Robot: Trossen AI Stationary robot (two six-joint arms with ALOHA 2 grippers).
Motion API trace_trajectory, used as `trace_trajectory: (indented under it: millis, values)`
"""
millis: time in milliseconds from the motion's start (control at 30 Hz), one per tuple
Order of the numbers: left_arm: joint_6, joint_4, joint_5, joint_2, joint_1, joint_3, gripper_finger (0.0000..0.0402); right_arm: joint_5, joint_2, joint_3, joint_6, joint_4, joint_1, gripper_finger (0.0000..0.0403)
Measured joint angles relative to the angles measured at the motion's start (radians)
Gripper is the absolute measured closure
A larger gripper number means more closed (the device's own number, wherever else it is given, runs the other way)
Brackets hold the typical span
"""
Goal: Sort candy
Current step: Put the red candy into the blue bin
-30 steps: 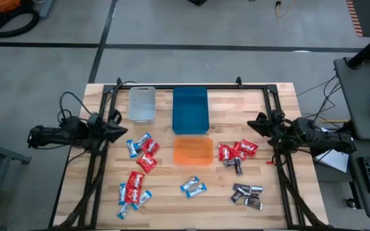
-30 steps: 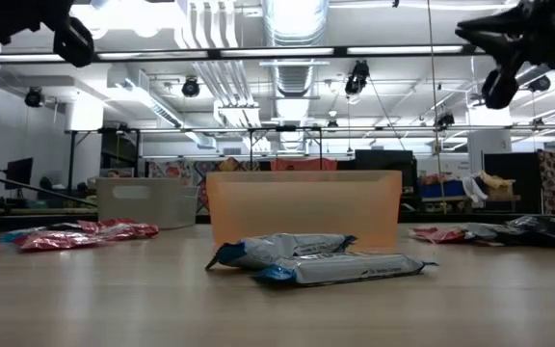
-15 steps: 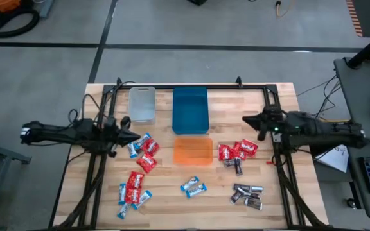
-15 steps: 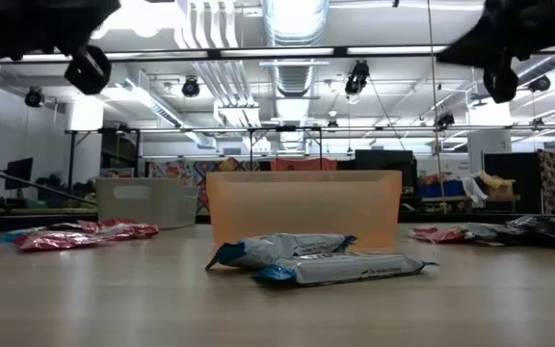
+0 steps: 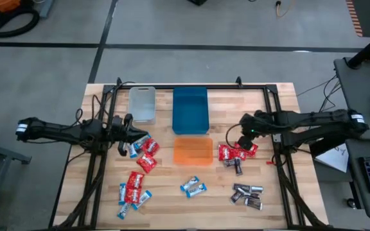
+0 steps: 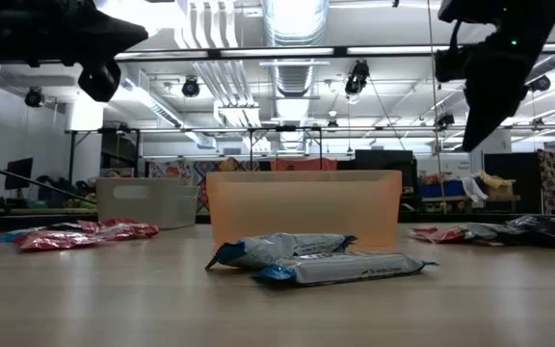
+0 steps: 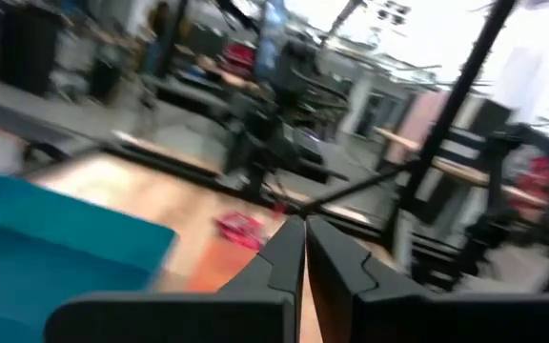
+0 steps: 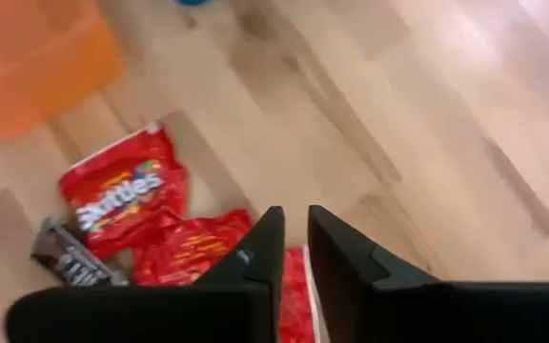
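Item: red candy (image 5: pixel 236 151), lying in a cluster just right of the orange bin (image 5: pixel 193 151), long axes mixed, none gripped.
Right gripper (image 5: pixel 242 131): I am hovering over this cluster's far edge, fingers slightly parted, holding nothing; the candy is lying directly below and slightly nearer.
Left gripper (image 5: pixel 131 128): I am hanging clenched and empty, well left of the bin, above the mixed red-and-blue candy (image 5: pixel 141 146).
Nearer arm: right.

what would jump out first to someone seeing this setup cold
Three rectangular plastic bins at the table's centre: a clear bin, a tall blue bin and an orange bin in front. Around them lie clusters of small wrapped candies, while the right gripper hovers over red-wrapped candies.
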Motion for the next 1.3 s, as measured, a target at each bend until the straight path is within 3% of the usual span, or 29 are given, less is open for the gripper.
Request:
trace_trajectory:
  millis: [200, 333, 833, 1133, 1300]
  values:
    - [0.058, -0.023, -0.061, 0.012, 0.000, 0.055, 0.0402, -0.051, 0.070, -0.002, -0.114, 0.043, 0.012, 0.0284]
    - [0.061, -0.058, -0.061, 0.019, 0.000, 0.071, 0.0402, -0.100, 0.091, -0.048, -0.222, 0.173, 0.045, 0.0259]
    - [0.103, -0.061, -0.064, 0.037, 0.000, 0.069, 0.0402, -0.108, 0.230, -0.219, -0.156, 0.565, 0.107, 0.0257]
    - [0.107, -0.061, -0.064, 0.047, 0.000, 0.068, 0.0402, -0.104, 0.371, -0.237, -0.138, 0.656, 0.107, 0.0260]
    - [0.107, -0.061, -0.064, 0.059, 0.000, 0.068, 0.0402, -0.104, 0.431, -0.234, -0.134, 0.672, 0.107, 0.0289]
